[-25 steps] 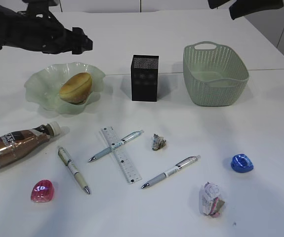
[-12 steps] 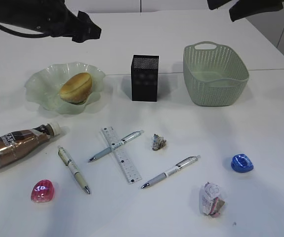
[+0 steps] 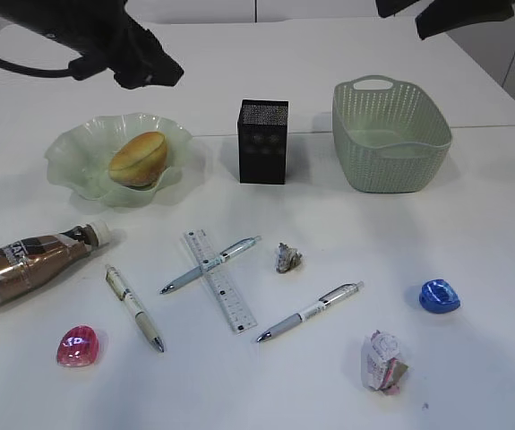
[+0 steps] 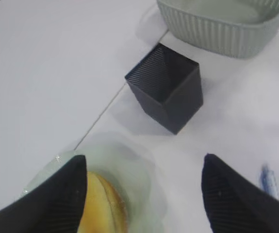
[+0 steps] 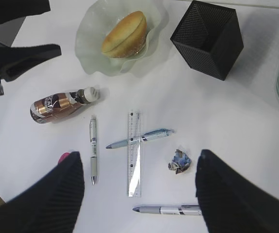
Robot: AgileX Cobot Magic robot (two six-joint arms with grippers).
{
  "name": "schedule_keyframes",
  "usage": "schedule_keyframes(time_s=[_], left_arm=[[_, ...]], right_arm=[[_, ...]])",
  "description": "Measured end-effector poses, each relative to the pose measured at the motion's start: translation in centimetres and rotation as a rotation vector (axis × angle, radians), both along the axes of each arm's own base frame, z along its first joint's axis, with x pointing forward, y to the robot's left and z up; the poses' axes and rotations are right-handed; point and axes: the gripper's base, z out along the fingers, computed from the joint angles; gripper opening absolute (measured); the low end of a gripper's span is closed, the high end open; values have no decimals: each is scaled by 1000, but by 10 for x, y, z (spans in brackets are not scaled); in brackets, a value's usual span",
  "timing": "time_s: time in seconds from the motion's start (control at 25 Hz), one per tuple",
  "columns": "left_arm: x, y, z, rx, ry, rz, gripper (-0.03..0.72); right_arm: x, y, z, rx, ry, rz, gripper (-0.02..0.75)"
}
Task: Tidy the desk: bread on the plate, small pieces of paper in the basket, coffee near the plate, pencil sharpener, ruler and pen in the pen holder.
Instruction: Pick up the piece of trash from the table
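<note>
Nearest the camera lie a crumpled paper wad [image 3: 383, 362], a pink sharpener [image 3: 76, 346] and a blue one [image 3: 439, 296]; just beyond them are three pens, one of which [image 3: 210, 265] lies across the clear ruler [image 3: 219, 279], a small paper scrap [image 3: 287, 258], and the coffee bottle [image 3: 30, 265] on its side at the left of the worktop [image 3: 472, 224]. Farther back the bread [image 3: 138, 159] already sits in the green ruffled plate [image 3: 69, 161], with the empty pen holder [image 3: 262, 141] and the basket [image 3: 390, 134] to its right.

The left pincer [image 4: 144, 194] hangs above the plate's far edge, spread and carrying nothing. The likely next step is the bread: come down over it in the plate without knocking the rim.

The right pincer [image 5: 139, 194] is also spread and empty, high over the pens. In the exterior view only a dark part of that arm shows at the top edge. The basket's floor is mostly hidden behind its wall, and the left wrist view blurs the bread.
</note>
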Motion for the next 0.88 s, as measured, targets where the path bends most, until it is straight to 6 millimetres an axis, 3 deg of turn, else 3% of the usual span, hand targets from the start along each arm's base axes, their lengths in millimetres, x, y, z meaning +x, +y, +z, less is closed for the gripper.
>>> schedule_keyframes(time_s=[0.12,0.28,0.6,0.88], left_arm=[[-16,-17,4,133,-24,-101,520],[-31,-28,11,109,30,-95,520],[-54,-21,22,-98,350,161,520],[-72,-16,15,-195,693,414,520]], right_arm=[[0,0,0,1,4,-5,559],[0,-3,-3,-30,28,-35,559],[1,-10,-8,-102,60,-85,559],[1,-10,-8,-103,65,-91,559]])
